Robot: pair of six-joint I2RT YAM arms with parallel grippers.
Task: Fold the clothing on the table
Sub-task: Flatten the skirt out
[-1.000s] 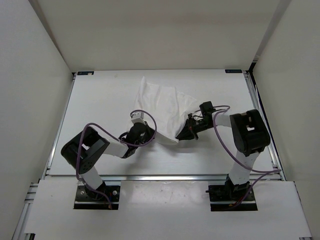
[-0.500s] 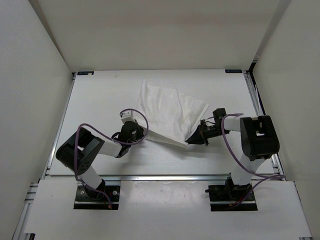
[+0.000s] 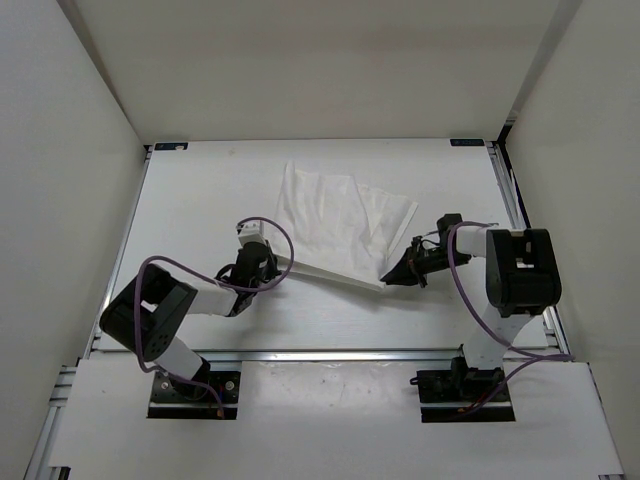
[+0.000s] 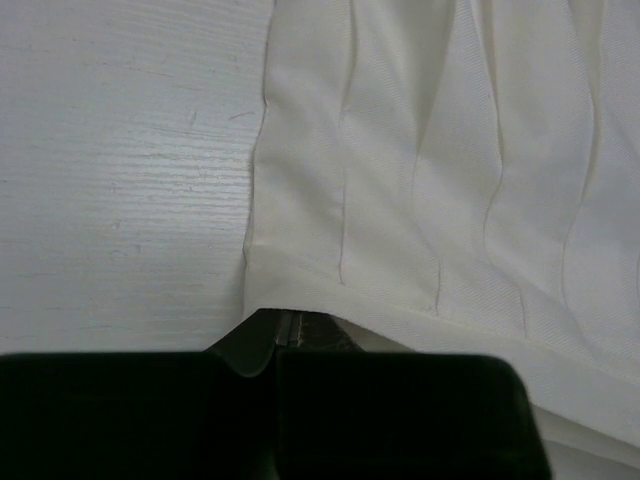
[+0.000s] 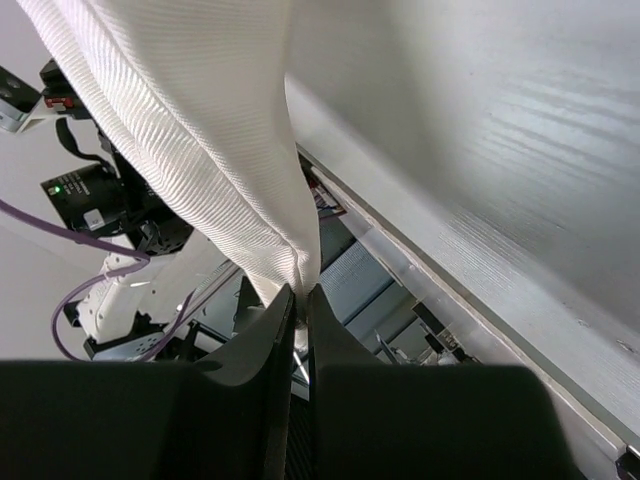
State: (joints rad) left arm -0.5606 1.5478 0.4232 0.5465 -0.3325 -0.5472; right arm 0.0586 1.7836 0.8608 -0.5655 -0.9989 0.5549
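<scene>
The white pleated clothing (image 3: 335,222) lies mid-table, fanning toward the far side, and its near hem runs as a straight line between my two grippers. My left gripper (image 3: 272,262) is shut on the hem's left corner. In the left wrist view the jaws (image 4: 283,325) are closed under the clothing's (image 4: 450,150) edge. My right gripper (image 3: 392,278) is shut on the hem's right corner. In the right wrist view the clothing (image 5: 190,110) hangs pinched between the fingertips of that gripper (image 5: 300,295), lifted slightly above the table (image 5: 480,120).
The white table (image 3: 200,200) has aluminium rails along its near edge (image 3: 330,355) and right side (image 3: 515,220), with blue corner marks (image 3: 170,146) at the far corners. White walls close in the left, right and far sides. Purple cables loop off both arms.
Both grippers have moved apart, the left one leftward and the right one rightward. The near hem of the clothing has been pulled out into a straight line.
</scene>
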